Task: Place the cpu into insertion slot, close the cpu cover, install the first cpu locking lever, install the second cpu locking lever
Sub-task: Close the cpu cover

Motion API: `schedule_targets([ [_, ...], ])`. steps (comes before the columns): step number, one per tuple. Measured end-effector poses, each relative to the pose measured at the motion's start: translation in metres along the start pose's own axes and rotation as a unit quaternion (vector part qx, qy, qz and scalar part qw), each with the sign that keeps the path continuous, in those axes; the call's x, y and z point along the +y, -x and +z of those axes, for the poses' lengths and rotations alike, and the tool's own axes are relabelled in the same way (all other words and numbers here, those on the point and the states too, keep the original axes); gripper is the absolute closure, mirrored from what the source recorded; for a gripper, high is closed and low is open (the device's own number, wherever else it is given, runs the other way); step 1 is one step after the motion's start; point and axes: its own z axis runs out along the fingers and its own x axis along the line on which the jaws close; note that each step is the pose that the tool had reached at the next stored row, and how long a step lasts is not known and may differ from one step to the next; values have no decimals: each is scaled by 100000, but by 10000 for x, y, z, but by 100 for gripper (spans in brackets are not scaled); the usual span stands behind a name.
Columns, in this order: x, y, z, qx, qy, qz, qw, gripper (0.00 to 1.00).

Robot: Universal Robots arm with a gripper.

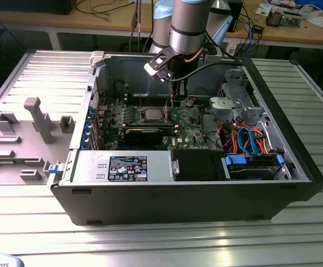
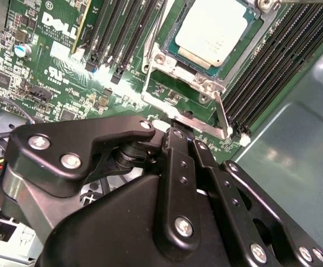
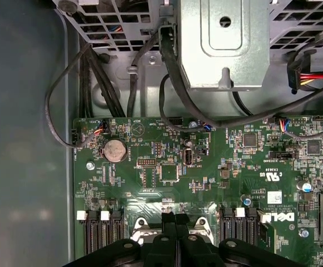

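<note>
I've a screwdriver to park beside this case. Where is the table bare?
The ribbed table is bare along the near side of the computer case and at the exterior view's right. The grey fixture board is crowded; inside, the gripper hangs by the cpu.

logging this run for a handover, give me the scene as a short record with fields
setting: open computer case on a ribbed metal table
cpu: lies flat on the motherboard, pale metal top up
cpu cover: silver frame hugging the chip's edge; fully down or not, cannot tell
locking lever: thin silver rod beside the frame, running towards the gripper
gripper: reaching down into the case, tip at the frame's edge, close to the lever's end
</note>
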Motion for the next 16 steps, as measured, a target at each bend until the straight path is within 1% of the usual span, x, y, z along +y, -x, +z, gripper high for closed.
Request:
schedule_targets([
  [9, -35, 0, 9, 3, -113, -4, 100000, 89],
  [16, -58, 1, 20, 3, -271, -15, 100000, 89],
])
